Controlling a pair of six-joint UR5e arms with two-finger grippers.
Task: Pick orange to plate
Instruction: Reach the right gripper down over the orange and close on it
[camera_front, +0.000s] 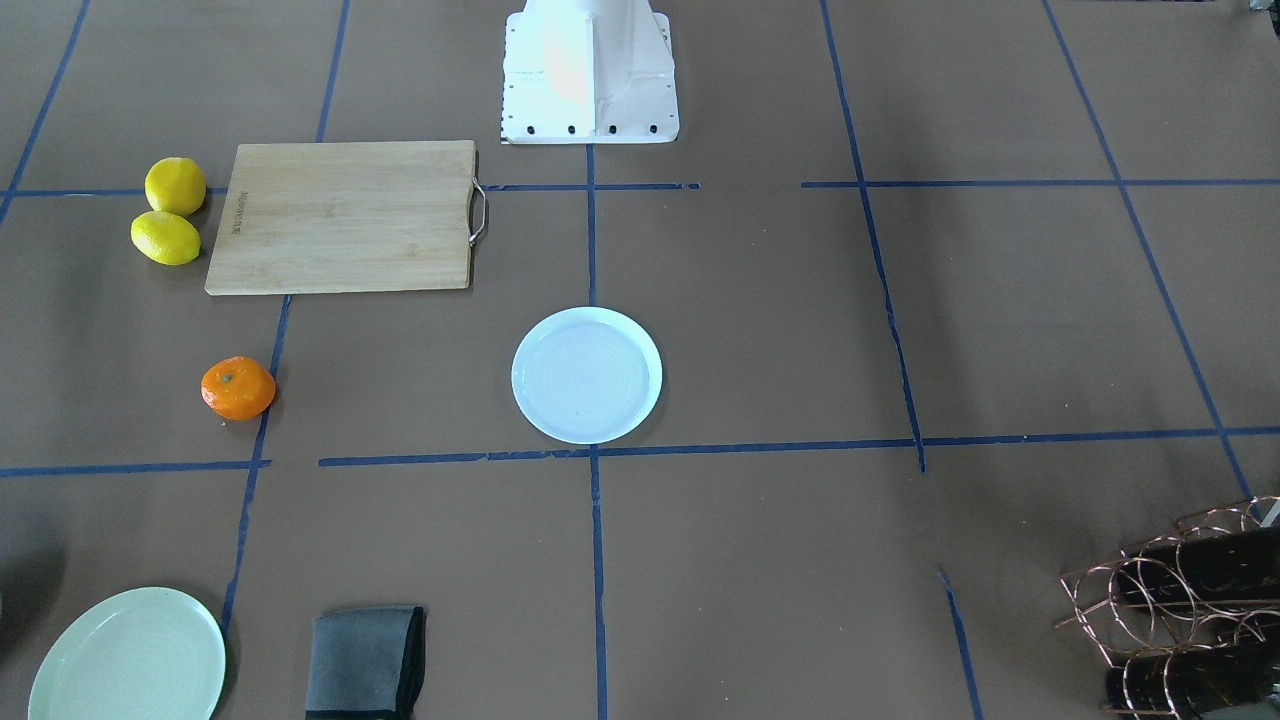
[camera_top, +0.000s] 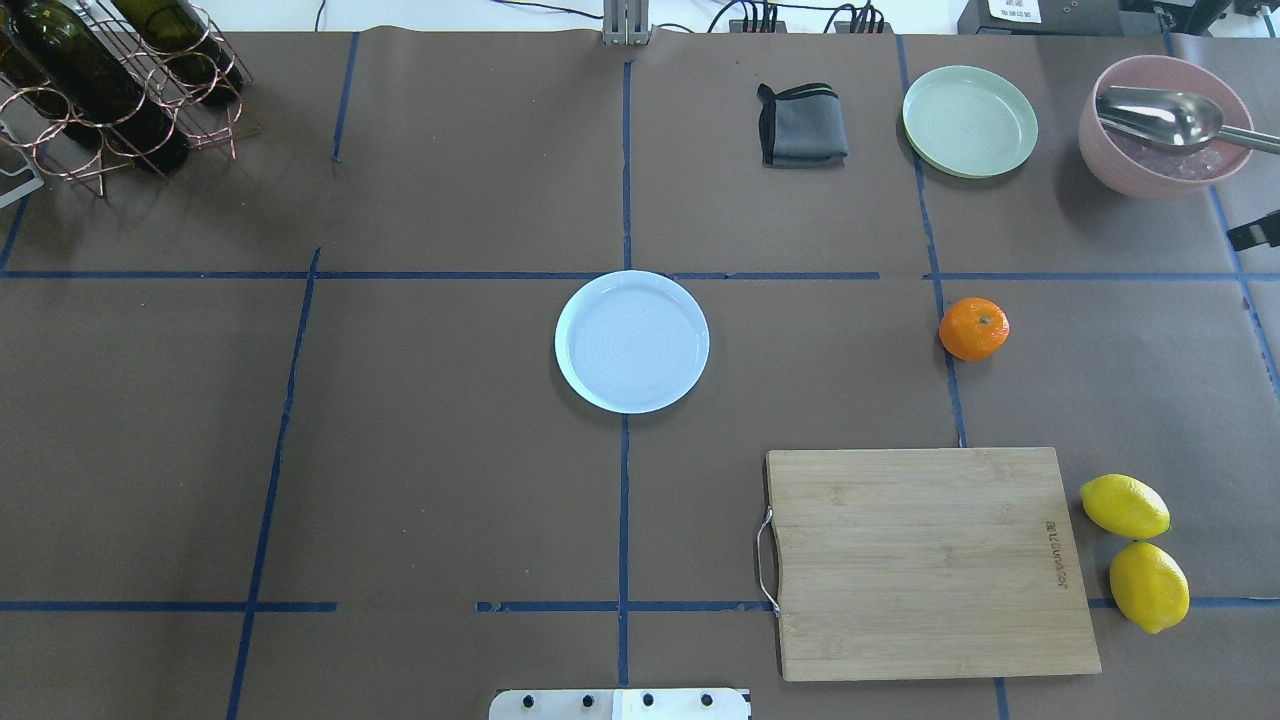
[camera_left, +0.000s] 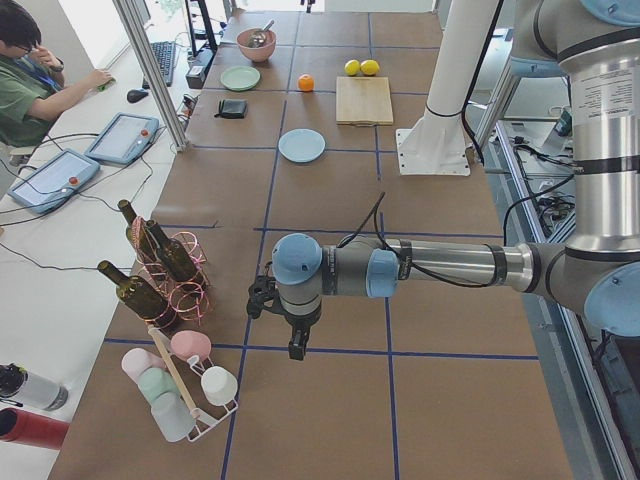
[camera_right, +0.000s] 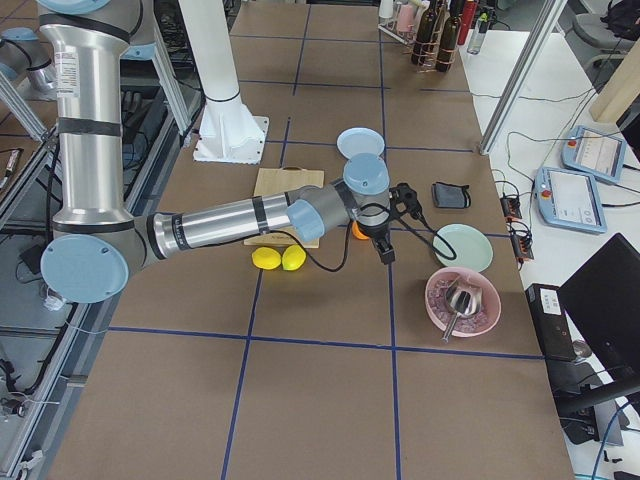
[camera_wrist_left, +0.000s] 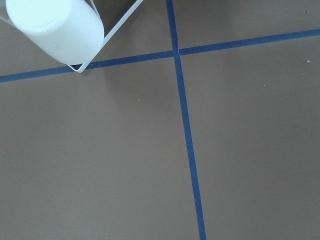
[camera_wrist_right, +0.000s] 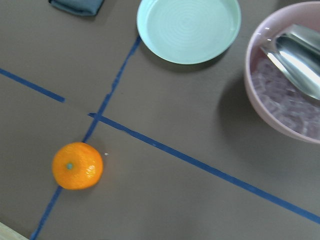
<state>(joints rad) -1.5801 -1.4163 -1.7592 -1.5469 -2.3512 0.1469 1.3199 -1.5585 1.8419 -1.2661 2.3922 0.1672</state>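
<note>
Orange sits bare on the worktop, right on a blue tape line, stem dot up, nothing touching it. The plate lies dead centre with nothing on it. In the overhead view the orange is out at 3 o'clock from the plate, well apart.

At 5 o'clock from the plate lies the board, flat, with its metal handle on the edge nearest the worktop's middle. The two lemons are tucked just beside it at 3 o'clock. At 12 o'clock from the orange is the green plate, with the folded cloth at its 9 o'clock. At its 3 o'clock is the pink bowl with a spoon in it.

The right gripper shows clearly only in the right side view. It points down, seemingly just beside the orange, which peeks out half hidden behind the wrist. It is open. Its wrist view has the orange at 8 o'clock of the frame, untouched.

The left gripper hangs far off at the other end of the worktop, pointing down above a tape line. It is open too. Its wrist view catches a white cup at 11 o'clock.
</note>
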